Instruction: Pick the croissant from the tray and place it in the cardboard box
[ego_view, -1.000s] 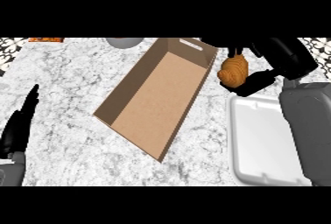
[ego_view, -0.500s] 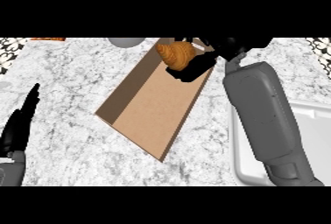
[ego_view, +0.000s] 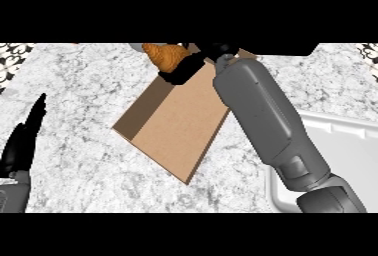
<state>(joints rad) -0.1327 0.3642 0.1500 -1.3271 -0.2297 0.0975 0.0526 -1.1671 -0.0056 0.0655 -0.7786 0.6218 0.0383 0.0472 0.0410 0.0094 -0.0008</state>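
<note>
Head view: right hand (ego_view: 198, 56) at upper centre of the frame, black fingers curled round the croissant (ego_view: 164, 55), gripping it. Croissant is golden-brown and sits at the very top edge of the scene, partly cut off, just above and touching the hand's curled fingers. It hangs over the far upper end of the cardboard box (ego_view: 183, 122), near the box's left wall. Cannot tell if it touches the cardboard.

Box is long, open-topped and lying diagonal, from upper centre down to a corner at lower centre. Left wall is in shadow and darker brown. The inner floor that shows is plain brown cardboard. Far end of the box is hidden behind the hand and wrist.

Right forearm (ego_view: 266, 120) is grey and runs from lower right up to the hand, crossing the box's right edge and the left part of the tray (ego_view: 343, 134). Tray is white, at right of the frame, with a raised rim. The part that shows is plain white; the rest is under the arm or out of frame. Tray and box are apart, with the arm between them.

Left hand (ego_view: 24, 137) is at the left edge, fingers straight and pointing up, open, resting, holding nothing, well apart from the box.

Counter (ego_view: 81, 95) is white-grey marble under everything.
</note>
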